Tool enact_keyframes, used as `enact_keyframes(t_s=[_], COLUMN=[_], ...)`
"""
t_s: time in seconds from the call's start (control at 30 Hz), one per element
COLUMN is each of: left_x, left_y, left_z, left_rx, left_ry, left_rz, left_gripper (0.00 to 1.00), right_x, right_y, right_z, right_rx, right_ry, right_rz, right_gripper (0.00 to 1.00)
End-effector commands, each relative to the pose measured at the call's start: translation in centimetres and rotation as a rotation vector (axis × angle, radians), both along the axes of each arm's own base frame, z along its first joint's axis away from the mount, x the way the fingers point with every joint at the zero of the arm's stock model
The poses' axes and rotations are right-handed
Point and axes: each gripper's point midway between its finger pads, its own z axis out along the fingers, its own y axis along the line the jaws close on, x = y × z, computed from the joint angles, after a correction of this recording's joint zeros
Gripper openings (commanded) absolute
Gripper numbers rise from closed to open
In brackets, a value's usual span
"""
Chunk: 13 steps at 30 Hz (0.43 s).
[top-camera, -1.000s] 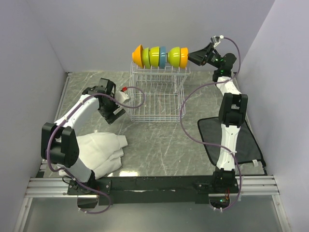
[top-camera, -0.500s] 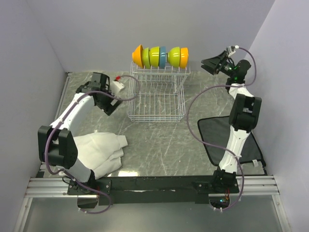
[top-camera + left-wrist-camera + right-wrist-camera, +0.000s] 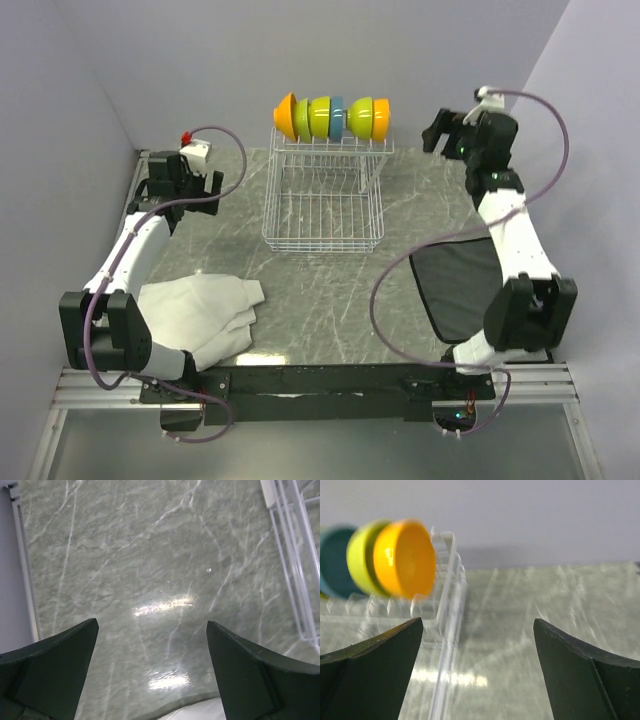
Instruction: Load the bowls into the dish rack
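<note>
Several bowls (image 3: 332, 117), orange, lime and blue, stand on edge in a row on the raised prong tier of the white wire dish rack (image 3: 322, 205) at the back of the table. In the right wrist view the end orange bowl (image 3: 404, 558) and a lime one show above the rack's rail (image 3: 449, 630). My right gripper (image 3: 432, 130) is open and empty, right of the bowls and apart from them. My left gripper (image 3: 208, 184) is open and empty over bare table, left of the rack; the rack's edge (image 3: 295, 565) shows in its wrist view.
A white cloth (image 3: 200, 310) lies crumpled at the front left. A dark mesh mat (image 3: 465, 285) lies at the right. Grey walls close in at the left, back and right. The marble table top (image 3: 330, 290) stretches in front of the rack.
My left arm has swung back and to the left, away from the rack. My right arm has drawn back to the right from the bowl row and its elbow has dropped toward the front right.
</note>
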Motion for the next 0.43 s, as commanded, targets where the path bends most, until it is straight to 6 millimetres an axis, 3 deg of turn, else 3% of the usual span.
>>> enact_keyframes(t_s=[0.0, 0.07, 0.2, 0.4], left_x=[1.0, 0.7, 0.2, -0.7], left_y=[-1.5, -2.0, -2.2, -2.8], left_z=[4.8, 5.6, 5.4, 5.3], left_rx=[-0.154, -0.174, -0.175, -0.225], left_ry=[-0.187, -0.217, -0.235, -0.239], left_rz=[0.016, -0.008, -0.023, -0.028], left_gripper=[0.97, 0.97, 0.97, 0.97], right_x=[-5.7, -7.3, -9.8, -11.4], right_y=[-2.7, -2.5, -2.2, -1.6], right_z=[-3.1, -4.1, -3.9, -4.2], right_rx=[-0.204, -0.223, -0.227, -0.239], right_ry=[0.078, 0.128, 0.162, 0.165], right_rz=[-0.145, -0.169, -0.16, -0.113], right_gripper=[1.0, 1.0, 1.0, 1.0])
